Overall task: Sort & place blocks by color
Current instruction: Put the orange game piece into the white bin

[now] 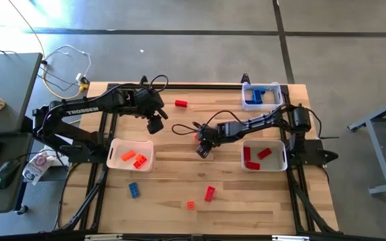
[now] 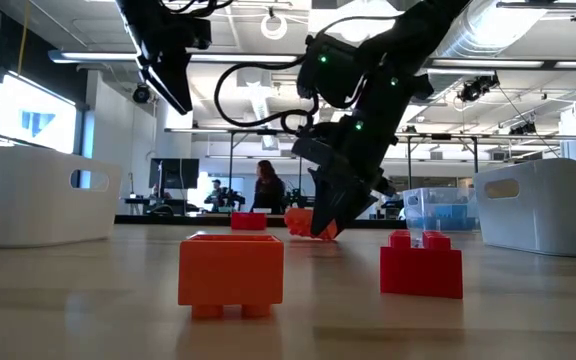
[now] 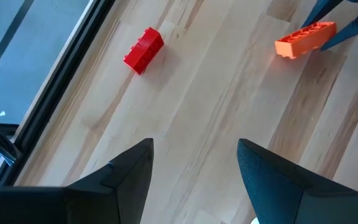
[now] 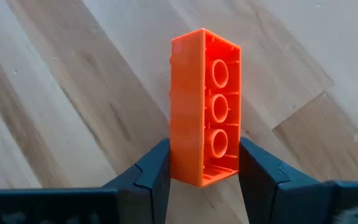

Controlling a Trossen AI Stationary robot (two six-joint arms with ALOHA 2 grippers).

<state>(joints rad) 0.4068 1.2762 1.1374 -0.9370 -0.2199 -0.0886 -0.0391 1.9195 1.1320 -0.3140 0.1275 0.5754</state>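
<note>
Right pincer [image 4: 204, 168] clamping orange block [image 4: 207, 106], mid-table

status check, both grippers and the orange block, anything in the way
Right gripper shut on orange block, mid-table. Left gripper open, hovering above table near red block. Nothing blocking.

Right tool [image 4: 204, 165] near the table's middle, fingers clamped on something; left tool [image 3: 194, 171] raised, fingers apart.
</note>
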